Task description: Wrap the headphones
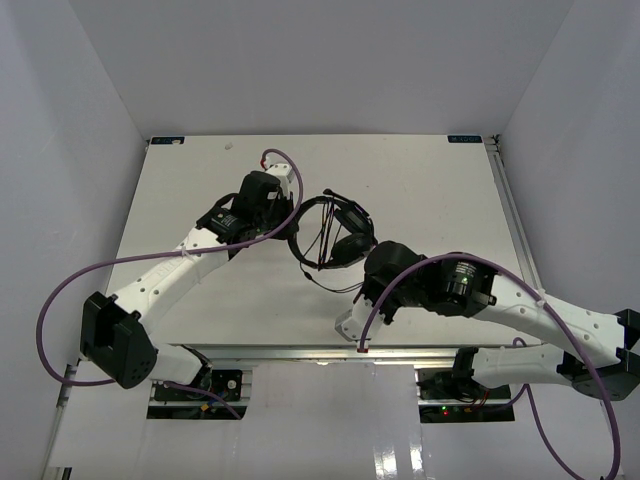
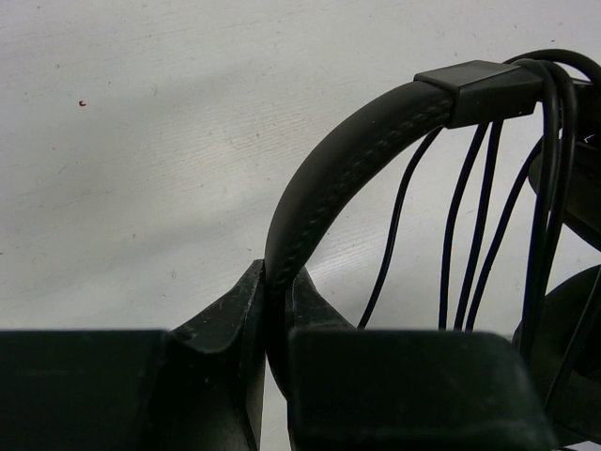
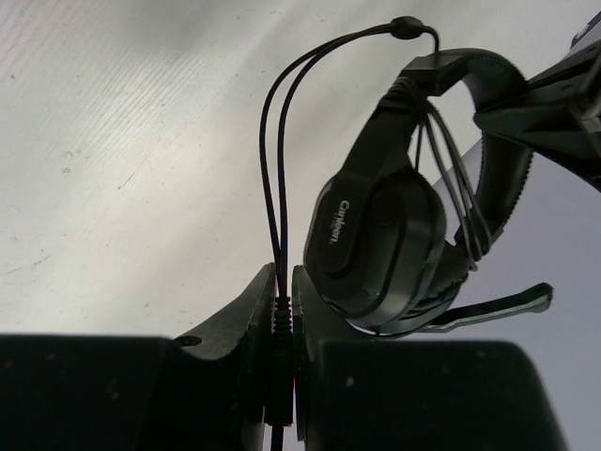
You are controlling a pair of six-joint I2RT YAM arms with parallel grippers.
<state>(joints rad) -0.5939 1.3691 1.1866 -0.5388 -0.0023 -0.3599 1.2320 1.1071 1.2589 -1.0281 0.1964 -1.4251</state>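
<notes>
The black headphones are at the table's middle, between my two arms. In the left wrist view my left gripper is shut on the stitched headband, and several strands of thin black cable hang across the band's arc. My right gripper is shut on the cable's ribbed plug; two strands rise from it and loop over the band. An earcup and the boom mic sit just right of the right fingers. From above, the left gripper and right gripper flank the headset.
The white table is boxed in by white walls at the back and sides. A metal rail runs along its right edge and another along the front. Purple robot cables loop beside each arm.
</notes>
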